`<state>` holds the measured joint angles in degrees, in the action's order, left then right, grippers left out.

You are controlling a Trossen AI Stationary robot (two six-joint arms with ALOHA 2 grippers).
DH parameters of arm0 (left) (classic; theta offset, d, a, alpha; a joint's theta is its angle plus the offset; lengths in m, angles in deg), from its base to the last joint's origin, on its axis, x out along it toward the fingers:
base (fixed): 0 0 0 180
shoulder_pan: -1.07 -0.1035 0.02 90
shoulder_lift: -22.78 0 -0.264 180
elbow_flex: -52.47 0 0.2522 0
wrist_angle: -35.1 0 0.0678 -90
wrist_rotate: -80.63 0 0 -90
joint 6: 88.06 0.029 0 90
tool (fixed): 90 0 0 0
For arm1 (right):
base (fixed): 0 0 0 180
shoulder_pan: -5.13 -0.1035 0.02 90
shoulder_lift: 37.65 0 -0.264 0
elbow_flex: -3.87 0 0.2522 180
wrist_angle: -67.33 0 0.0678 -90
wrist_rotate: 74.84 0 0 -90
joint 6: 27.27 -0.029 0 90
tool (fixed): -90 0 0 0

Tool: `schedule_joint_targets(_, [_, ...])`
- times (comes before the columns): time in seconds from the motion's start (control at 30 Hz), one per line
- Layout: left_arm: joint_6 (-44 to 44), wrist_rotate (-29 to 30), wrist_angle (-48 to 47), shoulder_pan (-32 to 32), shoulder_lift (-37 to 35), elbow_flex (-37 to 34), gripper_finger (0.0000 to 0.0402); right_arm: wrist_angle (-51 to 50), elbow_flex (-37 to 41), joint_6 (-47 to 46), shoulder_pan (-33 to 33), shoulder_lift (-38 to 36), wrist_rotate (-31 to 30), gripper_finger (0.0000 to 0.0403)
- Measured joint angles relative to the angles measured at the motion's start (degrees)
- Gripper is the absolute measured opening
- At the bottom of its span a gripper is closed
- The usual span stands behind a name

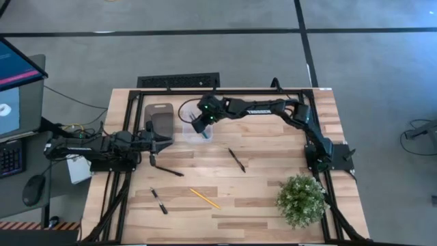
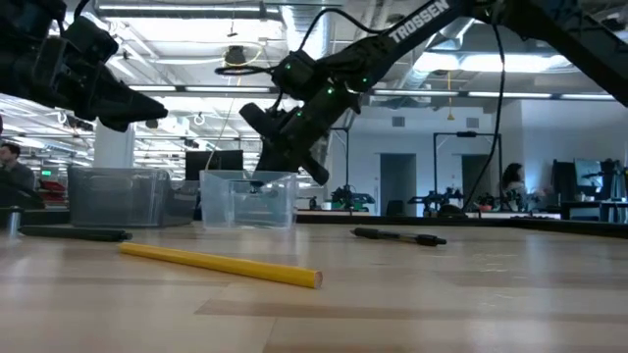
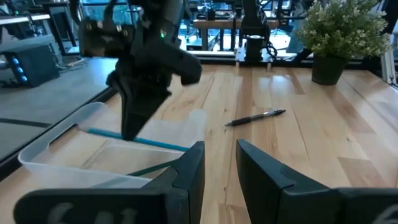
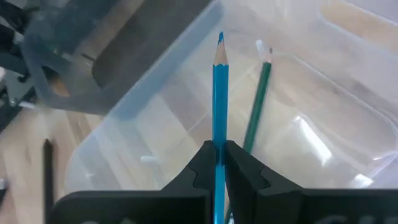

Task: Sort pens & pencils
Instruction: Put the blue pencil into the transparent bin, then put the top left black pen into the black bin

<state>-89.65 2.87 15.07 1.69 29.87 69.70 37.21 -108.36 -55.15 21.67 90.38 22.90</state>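
A: Right end effector (image 4: 217, 163) status?

B: Clamped on the blue pencil (image 4: 219, 93), hanging over the clear bin (image 1: 194, 123) at the back of the worktop (image 1: 273, 198). Pencil tip points towards the back of the bin. A green pencil (image 4: 256, 106) already lies on the bin floor, just beside the blue one in the right wrist view.

A: Left end effector (image 3: 219, 163)?

B: Parked at the left edge of the worktop, beside the grey bin (image 1: 161, 119). Fingers a narrow gap apart, nothing between them.

A: What's loose on the worktop?

B: Yellow pencil (image 1: 204, 197) near the front, middle. One black pen (image 1: 159, 201) to its left, close to the front edge. Second black pen (image 1: 237, 160) mid-worktop, right of the clear bin. A dark stick (image 1: 166, 169) lies just in front of the left end effector; can't tell pen or pencil from above.

A: Anything in the grey bin?

B: No, it looks empty in the high and low views.

A: The two bins relative to each other?

B: Side by side, grey on the left, clear on the right, near each other at the back.

A: Other clutter?

B: Potted plant (image 1: 300, 198) at the front right corner, well apart from the pens.
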Motion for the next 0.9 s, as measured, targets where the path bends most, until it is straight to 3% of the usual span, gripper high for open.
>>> schedule_joint_targets(0.9, [0.06, 0.12, 0.02, 0.0, 0.05, 0.0, 0.0082, 0.04, 0.08, -2.55, -0.15, -0.18, -0.02, 0.0067])
